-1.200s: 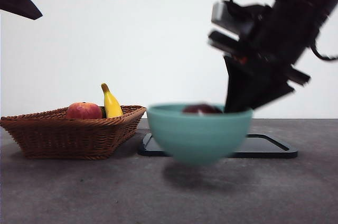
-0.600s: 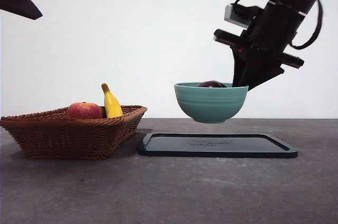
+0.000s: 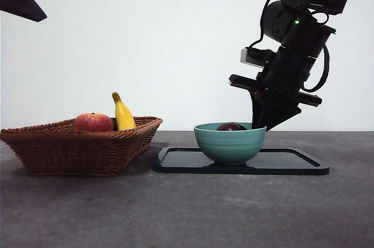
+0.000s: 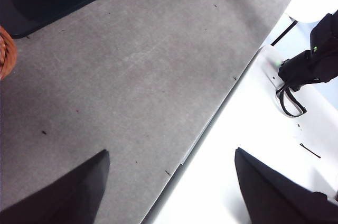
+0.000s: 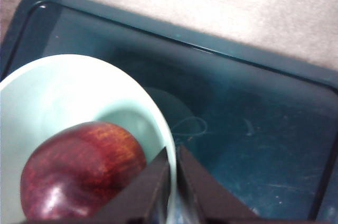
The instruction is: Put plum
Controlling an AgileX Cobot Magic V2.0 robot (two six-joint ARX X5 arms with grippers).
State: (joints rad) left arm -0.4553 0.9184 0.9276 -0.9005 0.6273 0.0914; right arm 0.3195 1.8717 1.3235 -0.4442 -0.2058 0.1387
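The right hand [image 5: 170, 182] is pinching the rim of the bowl [image 3: 229, 141], one jaw inside the wall and one outside, the two nearly together with only the thin rim between them. In the front view this same hand [image 3: 261, 124] is coming down from above onto the bowl's far right edge, and the bowl is resting on the tray [image 3: 295, 167].

The plum [image 5: 82, 168] is lying inside the bowl, just beside the inner jaw; whether it is touching the jaw I cannot tell. From the front only its dark top [image 3: 231, 126] is showing over the rim.

The plum is looking smooth and glossy, so it is likely slippery, light, and firm but bruisable. A gentle hold across its widest part would suit it best. As it sits loose and round in the bowl, it is liable to roll if the bowl tips. The bowl looks hard and smooth too, and a pinch on one edge is a lopsided hold.

To the side a basket [image 3: 76, 145] is holding an apple [image 3: 92, 122] and a banana [image 3: 123, 113]. The left hand [image 4: 169, 187] is waiting over the bench [image 4: 132, 71], jaws wide apart and holding nothing.
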